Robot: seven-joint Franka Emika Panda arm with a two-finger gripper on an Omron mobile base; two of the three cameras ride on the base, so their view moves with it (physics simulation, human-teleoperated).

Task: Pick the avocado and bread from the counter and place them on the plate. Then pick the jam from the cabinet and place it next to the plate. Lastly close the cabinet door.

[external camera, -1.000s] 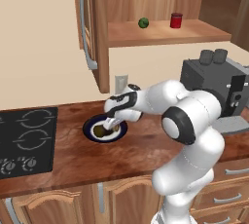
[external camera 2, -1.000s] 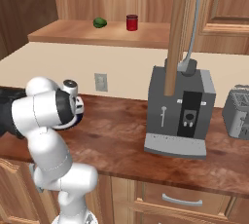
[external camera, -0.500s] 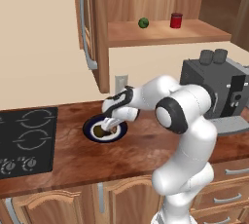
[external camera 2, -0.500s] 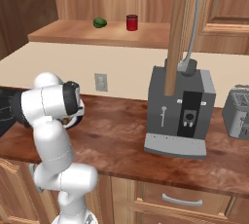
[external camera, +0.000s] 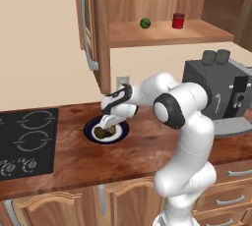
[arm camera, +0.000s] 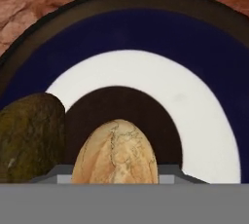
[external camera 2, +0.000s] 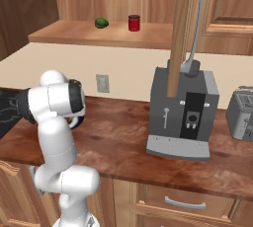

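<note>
Bread is what matters right now: in the hand view it sits between the jaws, which are closed on it, hanging right over the dark centre of the plate. So it's held, not set down yet as far as I can tell.

Going left to right in the left base view: the black stovetop is off at the left end of the counter, well clear of everything. Next comes the plate, with the gripper low over it. In the hand view the avocado is already on the plate, just left of the bread and really close to it. That's my main worry: if the bread gets released from here it could knock into the avocado, and that thing is oval, so I'd guess it rolls easily, maybe up over the blue rim and onto the wood. Can't tell if the two are touching already.

Further up and slightly left, the cabinet door stands open with its silver handle near the arm's path, so lifting carelessly toward the shelf could clip it. On the shelf there's a green ball sitting near the jam. A sloppy reach could grab or bump the wrong one. The coffee machine at the far right crowds the elbow too.
</note>
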